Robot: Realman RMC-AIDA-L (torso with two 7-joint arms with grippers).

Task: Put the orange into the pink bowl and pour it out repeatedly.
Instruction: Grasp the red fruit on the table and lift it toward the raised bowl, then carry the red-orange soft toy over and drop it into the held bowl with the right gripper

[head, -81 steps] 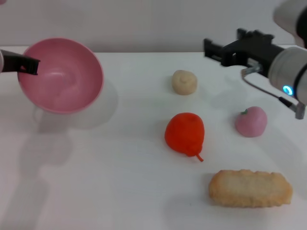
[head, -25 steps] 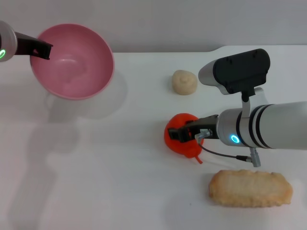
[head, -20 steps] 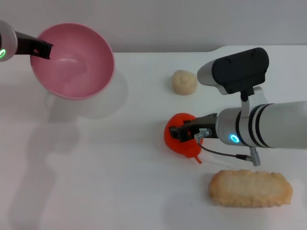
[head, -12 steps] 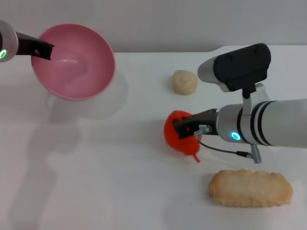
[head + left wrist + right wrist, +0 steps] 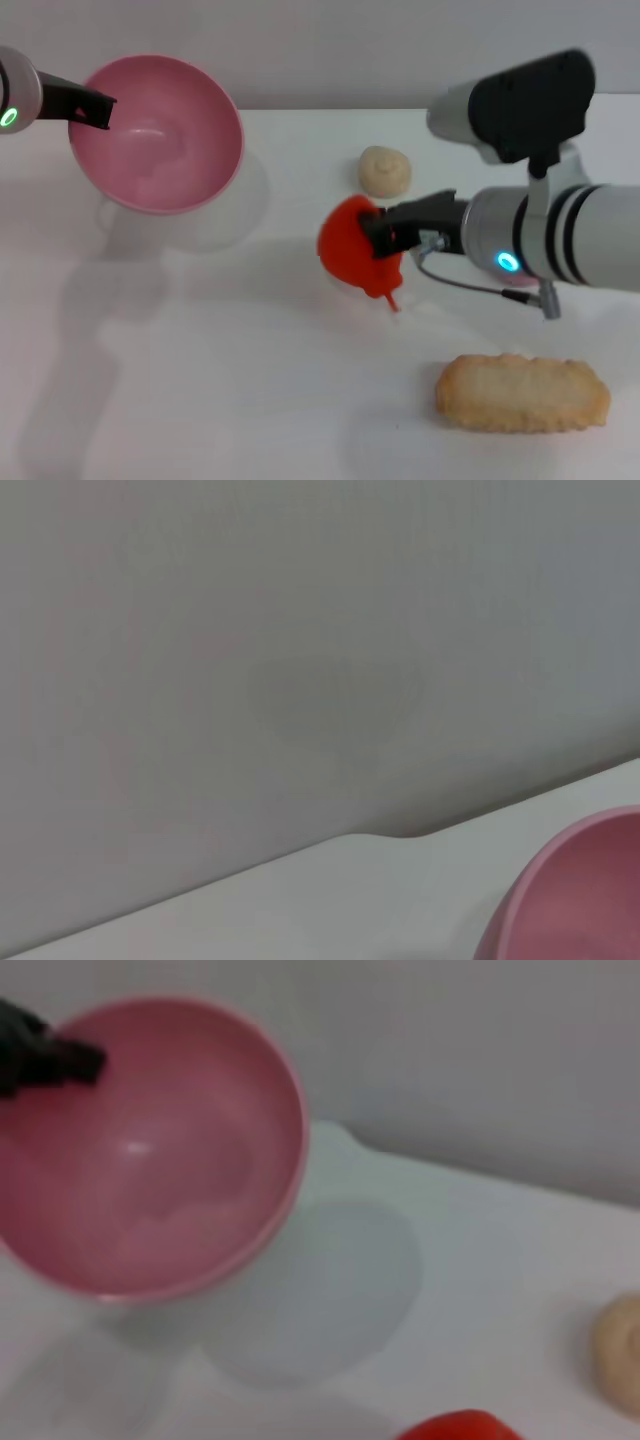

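Right gripper (image 5: 385, 232) clamped on the orange (image 5: 350, 255) mid-frame, its far side hidden, left gripper (image 5: 92, 108) pinching the pink bowl (image 5: 160, 135) rim upper left, arm cut off.

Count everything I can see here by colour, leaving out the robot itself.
Pink: 2, the pink bowl, held at its rim by the left pincer, and the pink fruit partly showing behind the right arm.
Orange-red: 1, the orange, gripped by the right pincer.
Beige or tan: 2, the small bun and the long bread piece, both on the table.
Total: 5. Anything else behind the right arm is hidden.
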